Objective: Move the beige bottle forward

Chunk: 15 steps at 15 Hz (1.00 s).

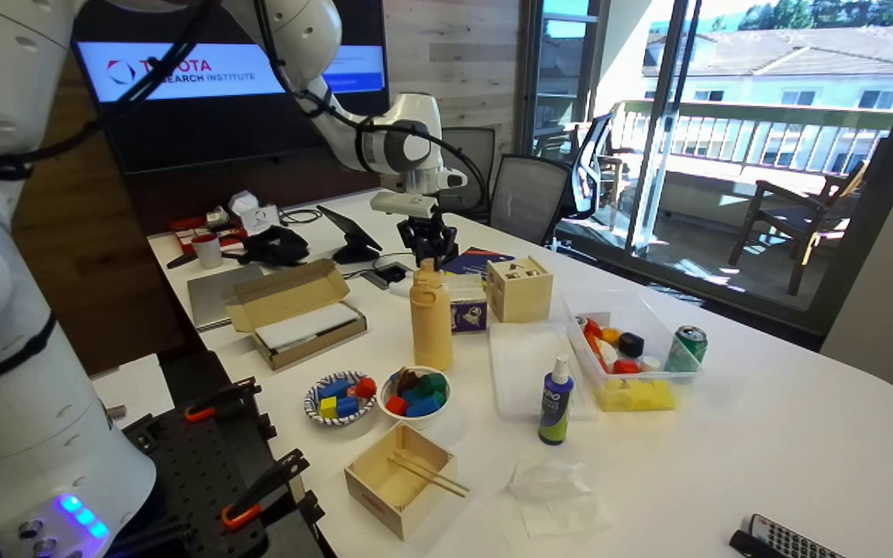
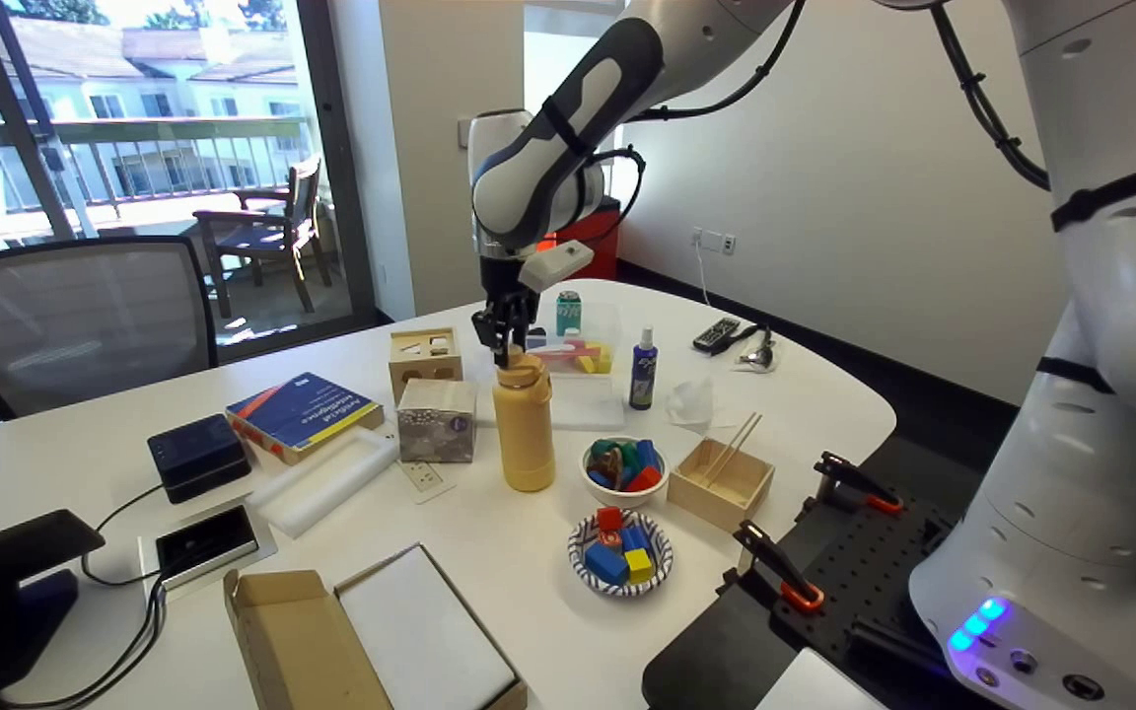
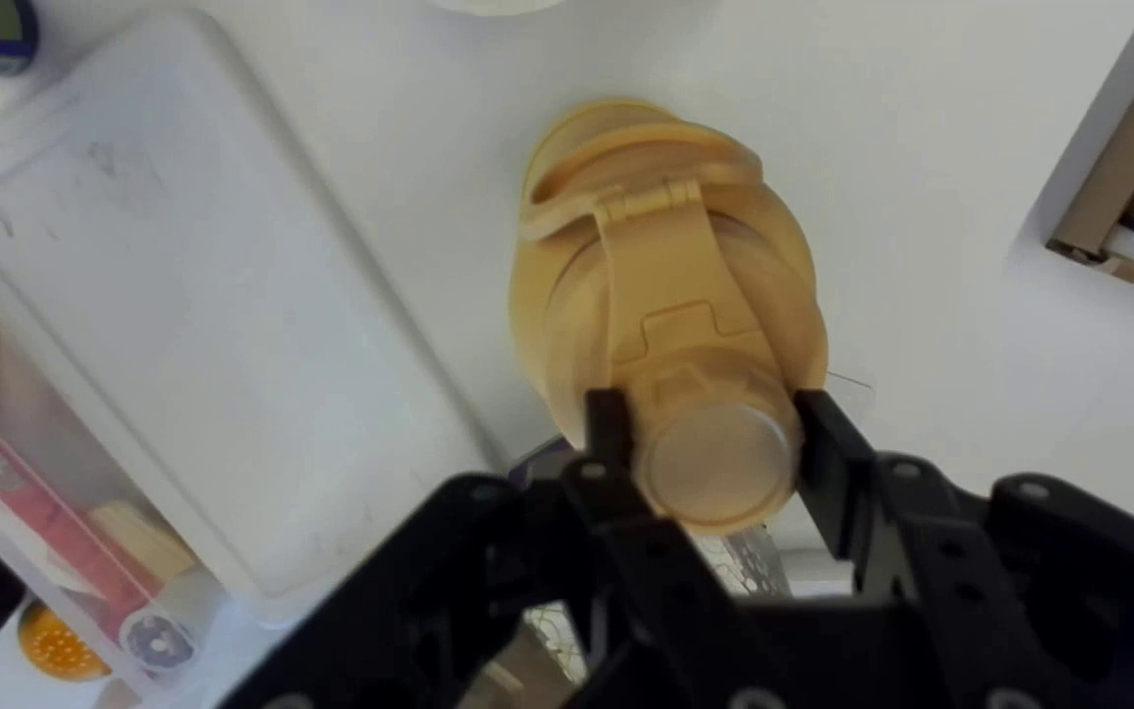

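The gripper point(image 3: 713, 423) is pinching the beige bottle point(image 2: 526, 434) by its cap point(image 3: 720, 465) — the bottle is standing upright beneath the fingers point(image 3: 609, 423) — while a translucent lid point(image 3: 232, 315) is lying below to one side and a green can point(image 2: 569, 316) is standing well apart.

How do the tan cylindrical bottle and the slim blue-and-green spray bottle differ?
The tan cylindrical bottle is taller and wider than the slim blue-and-green spray bottle. The tan bottle looks plain, the spray bottle printed. The black tool straddles the tan bottle's spout cap; the spray bottle stands clear. Both stand upright on the white table.
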Each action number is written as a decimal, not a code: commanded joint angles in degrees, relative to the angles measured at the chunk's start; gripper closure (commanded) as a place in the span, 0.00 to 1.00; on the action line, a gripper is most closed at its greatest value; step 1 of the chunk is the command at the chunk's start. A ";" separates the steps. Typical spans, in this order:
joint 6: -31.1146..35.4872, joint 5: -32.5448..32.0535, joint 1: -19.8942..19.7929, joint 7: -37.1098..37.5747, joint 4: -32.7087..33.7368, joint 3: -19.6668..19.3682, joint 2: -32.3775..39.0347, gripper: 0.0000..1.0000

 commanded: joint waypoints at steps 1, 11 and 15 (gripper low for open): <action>2.06 -1.13 4.02 13.59 -4.15 -3.32 -1.95 0.80; 7.65 -5.99 15.36 53.28 -13.33 -13.14 -5.78 0.80; 12.48 -6.02 30.32 69.71 -19.07 -25.69 -5.18 0.80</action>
